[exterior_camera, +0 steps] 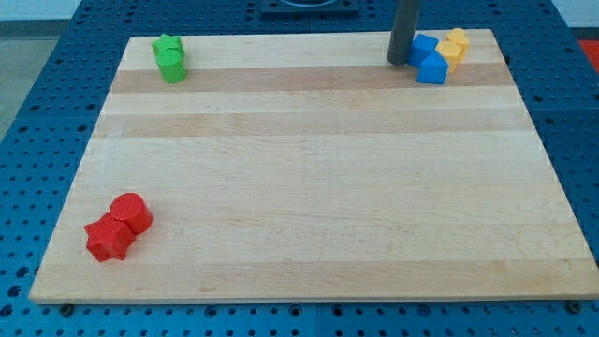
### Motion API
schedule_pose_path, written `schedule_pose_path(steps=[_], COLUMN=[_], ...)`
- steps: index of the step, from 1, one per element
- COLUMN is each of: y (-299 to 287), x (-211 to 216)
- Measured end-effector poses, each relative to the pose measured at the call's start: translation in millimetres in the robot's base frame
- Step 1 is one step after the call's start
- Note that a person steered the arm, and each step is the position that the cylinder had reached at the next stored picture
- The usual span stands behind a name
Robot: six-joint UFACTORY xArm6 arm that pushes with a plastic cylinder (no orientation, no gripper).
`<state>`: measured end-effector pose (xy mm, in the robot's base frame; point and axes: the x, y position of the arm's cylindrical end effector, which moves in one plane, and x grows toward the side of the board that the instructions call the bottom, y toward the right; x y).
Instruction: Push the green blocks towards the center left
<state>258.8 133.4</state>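
Dark and straight, the rod comes down at the view's top right, and its tip (401, 62) stands on the bench (309, 187) just beside the blue blocks (429, 58), at their left. It has no fingers, so nothing opens or closes. Behind the blue blocks sit the yellow blocks (455, 45). The green blocks (170, 58) lie together at the top left corner, well apart from the tip. The red blocks (119, 226) rest at the bottom left. The approach step seems not yet done: the tip should probably cross to the left, pass above the green blocks, then push them down toward the centre left.
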Motion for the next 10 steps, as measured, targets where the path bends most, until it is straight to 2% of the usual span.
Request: schedule_pose_path(steps=[2, 4, 8, 10], y=[-11, -108, -260, -328], x=[0, -2, -66, -68])
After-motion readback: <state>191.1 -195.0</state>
